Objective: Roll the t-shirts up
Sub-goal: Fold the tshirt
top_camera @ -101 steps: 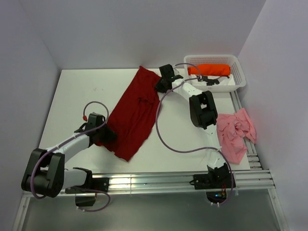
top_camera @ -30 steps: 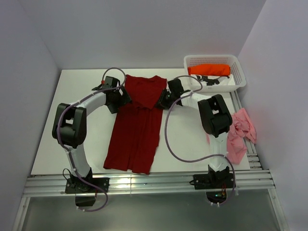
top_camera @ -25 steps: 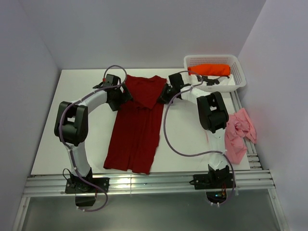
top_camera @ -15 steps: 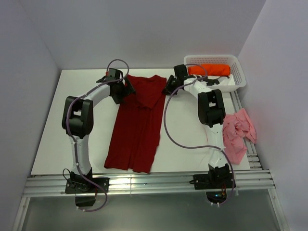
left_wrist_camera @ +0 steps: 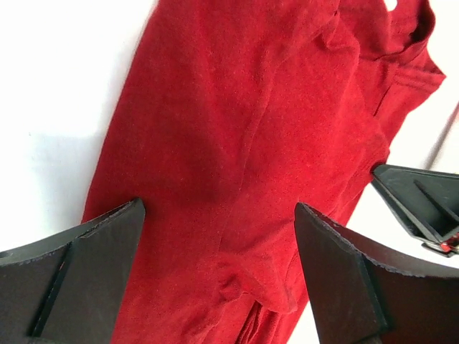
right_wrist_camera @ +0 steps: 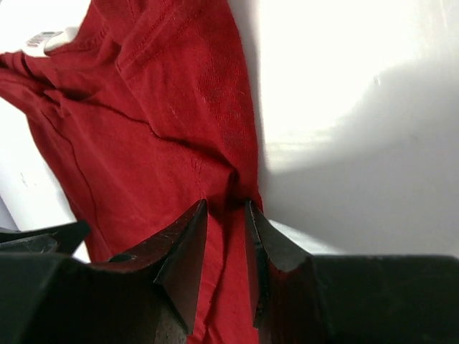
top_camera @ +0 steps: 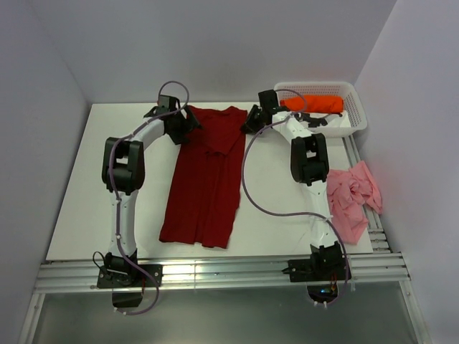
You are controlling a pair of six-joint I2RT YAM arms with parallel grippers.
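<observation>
- dark red t-shirt (top_camera: 204,179): plain, one solid shade, no print; white neck label (right_wrist_camera: 54,39).
- pale pink t-shirt (top_camera: 351,201): plain.
- orange t-shirt (top_camera: 312,104): bright, plain.
- basket (top_camera: 356,118): white, open lattice pattern.
- worktop (top_camera: 107,179): plain white.
- left arm (top_camera: 120,215), right arm (top_camera: 307,159): white links, black joints.
- left fingers (left_wrist_camera: 79,251), right fingers (right_wrist_camera: 179,258): matte black.
- cable (top_camera: 244,179): dull purple.
- front rail (top_camera: 215,276): silver.
- walls (top_camera: 215,50): pale lilac-grey.

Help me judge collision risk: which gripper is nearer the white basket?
Right. The right gripper is at the far right corner of the dark red t-shirt, just left of the basket; the left gripper is at its far left corner, across the shirt.
</observation>
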